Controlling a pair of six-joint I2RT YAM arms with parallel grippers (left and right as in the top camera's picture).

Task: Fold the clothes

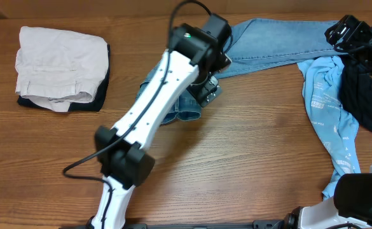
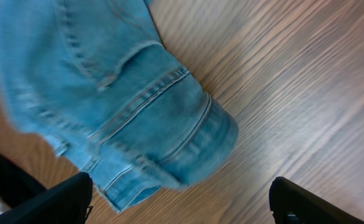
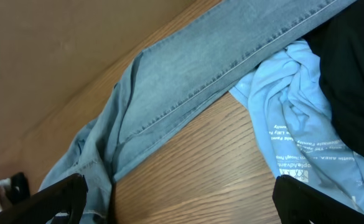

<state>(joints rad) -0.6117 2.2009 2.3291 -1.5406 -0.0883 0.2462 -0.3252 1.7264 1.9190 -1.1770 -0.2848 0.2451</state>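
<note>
The jeans lie unfolded on the wooden worktop. One leg stretches out flat in a long strip. The other end is bunched into a small heap, with double seams and a stitched band showing on top.

The left arm reaches across the worktop and ends right above that heap, hiding part of it from overhead. The left fingers are spread wide, one at each lower corner of the wrist view, with nothing gripped between them. They hang over the rounded edge of the heap and the bare wood just beside it. Whether they touch the denim I cannot tell.

The right fingers are at the opposite end of the jeans, by the tip of the stretched leg. They too stand well apart and hold nothing. In their wrist view the leg runs slantwise beyond them, a side seam along its length, with bare wood between the two fingers.

A cyan T-shirt with white print lies crumpled just beside the leg's end, touching its edge. A black cloth rests against the T-shirt on the side away from the heap, and it meets the leg's tip.

Folded beige trousers sit well apart from the jeans, beyond the heap on the side away from the leg. They are stacked on a dark cloth.
</note>
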